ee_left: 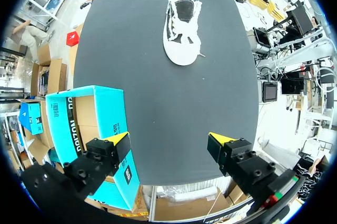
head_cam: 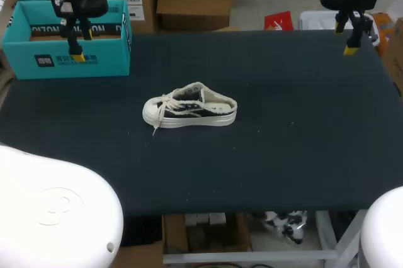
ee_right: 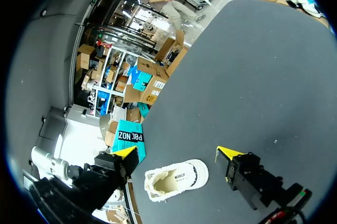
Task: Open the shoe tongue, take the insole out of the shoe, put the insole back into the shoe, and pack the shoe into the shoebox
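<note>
A low white sneaker (head_cam: 189, 109) with black canvas and cream laces lies on its sole mid-table, toe toward the left. In the left wrist view the sneaker (ee_left: 181, 29) sits far ahead of the fingers. In the right wrist view the sneaker (ee_right: 176, 178) lies beneath and between the fingers, a cream insole showing in its opening. A teal shoebox (head_cam: 69, 60) stands open at the far left corner, also visible as the shoebox (ee_left: 84, 91) and the shoebox (ee_right: 129, 135). My left gripper (head_cam: 80, 44) (ee_left: 171, 140) hangs open above the table beside the box's near side. My right gripper (head_cam: 345, 38) (ee_right: 178, 153) hangs open over the far right corner, holding nothing.
The black tabletop (head_cam: 283, 155) carries the shoe and the box. The box sits close to the table's left and far edges. The front edge runs along the near side, between my two arm bases.
</note>
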`<state>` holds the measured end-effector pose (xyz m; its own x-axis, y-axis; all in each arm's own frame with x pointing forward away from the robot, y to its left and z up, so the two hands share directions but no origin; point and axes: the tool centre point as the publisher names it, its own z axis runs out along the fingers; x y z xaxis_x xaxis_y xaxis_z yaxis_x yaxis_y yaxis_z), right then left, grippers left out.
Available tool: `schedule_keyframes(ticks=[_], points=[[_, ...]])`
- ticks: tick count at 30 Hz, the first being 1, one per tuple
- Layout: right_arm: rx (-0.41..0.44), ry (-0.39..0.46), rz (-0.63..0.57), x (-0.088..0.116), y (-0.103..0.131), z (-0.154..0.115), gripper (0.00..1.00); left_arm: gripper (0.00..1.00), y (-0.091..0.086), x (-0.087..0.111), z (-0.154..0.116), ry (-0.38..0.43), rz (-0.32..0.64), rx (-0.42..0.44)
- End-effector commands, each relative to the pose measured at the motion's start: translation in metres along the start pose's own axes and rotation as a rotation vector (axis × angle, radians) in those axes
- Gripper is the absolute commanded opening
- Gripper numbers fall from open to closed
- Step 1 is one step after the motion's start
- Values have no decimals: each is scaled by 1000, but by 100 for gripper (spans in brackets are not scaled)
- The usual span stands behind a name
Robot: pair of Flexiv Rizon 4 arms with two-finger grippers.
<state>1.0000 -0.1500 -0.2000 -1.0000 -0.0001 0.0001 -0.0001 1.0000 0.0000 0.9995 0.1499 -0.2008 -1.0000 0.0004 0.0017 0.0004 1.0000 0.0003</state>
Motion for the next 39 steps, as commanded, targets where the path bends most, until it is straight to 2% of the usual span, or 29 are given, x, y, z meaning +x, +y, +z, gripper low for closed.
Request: schedule_keyframes(ticks=[1, 25, 34, 37, 39], points=[[0, 0, 0, 0, 0, 0, 100, 100, 0, 0, 0, 0, 0, 0], [0, 0, 0, 0, 0, 0, 100, 100, 0, 0, 0, 0, 0, 0], [-184, -45, 57, 20, 27, 17, 100, 100, -14, 10, 6, 4, -154, -14], [-206, -43, 67, 27, 42, 27, 100, 100, -20, 13, 7, 14, -235, -6], [-251, -53, 70, 32, 55, 32, 100, 100, -26, 17, 7, 24, -310, -2]])
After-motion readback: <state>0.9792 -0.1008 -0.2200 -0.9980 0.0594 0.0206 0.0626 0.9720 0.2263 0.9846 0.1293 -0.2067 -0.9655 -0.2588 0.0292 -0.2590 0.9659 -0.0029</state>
